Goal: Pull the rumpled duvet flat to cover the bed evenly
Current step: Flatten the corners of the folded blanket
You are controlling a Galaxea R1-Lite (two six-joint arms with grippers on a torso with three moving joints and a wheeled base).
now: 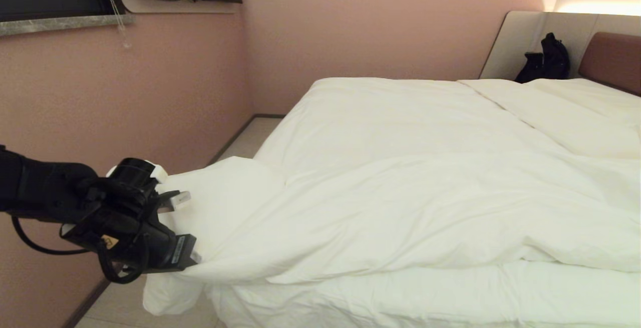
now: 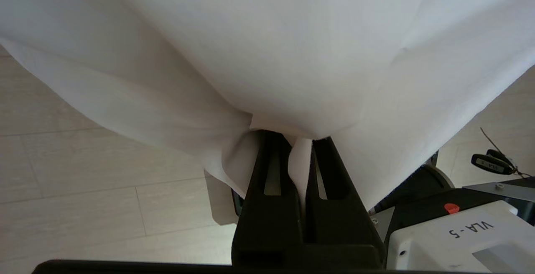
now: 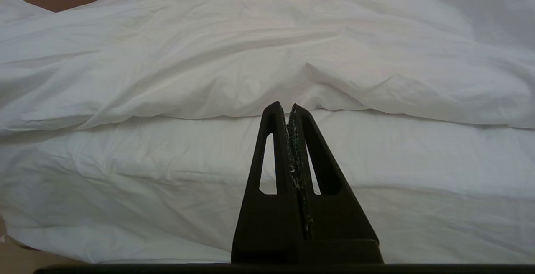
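— White cloth fills the lower left of the head view. What has hold of it?

— The left gripper point(image 1: 193, 228), lower left, jaws closed on a pinched corner of the duvet point(image 1: 400, 208). In the left wrist view a fold of the duvet point(image 2: 301, 169) sits clamped between the two black fingers point(image 2: 271, 182), the rest draped over pale floor point(image 2: 83, 182).

— And the right gripper?

— The right gripper point(image 3: 288, 111) appears only in its own wrist view, jaws pressed together on nothing, pointing at the bed's near side, apart from the duvet point(image 3: 250, 56).

— Where does the duvet lie?

— Across the middle of the bed point(image 1: 400, 298), rumpled, its near edge folded back above the sheet point(image 1: 501, 283) along the lower frame. Beyond, at upper right, a pillow point(image 1: 576, 112), a black bag point(image 1: 548, 60) and the brown headboard point(image 1: 613, 57).
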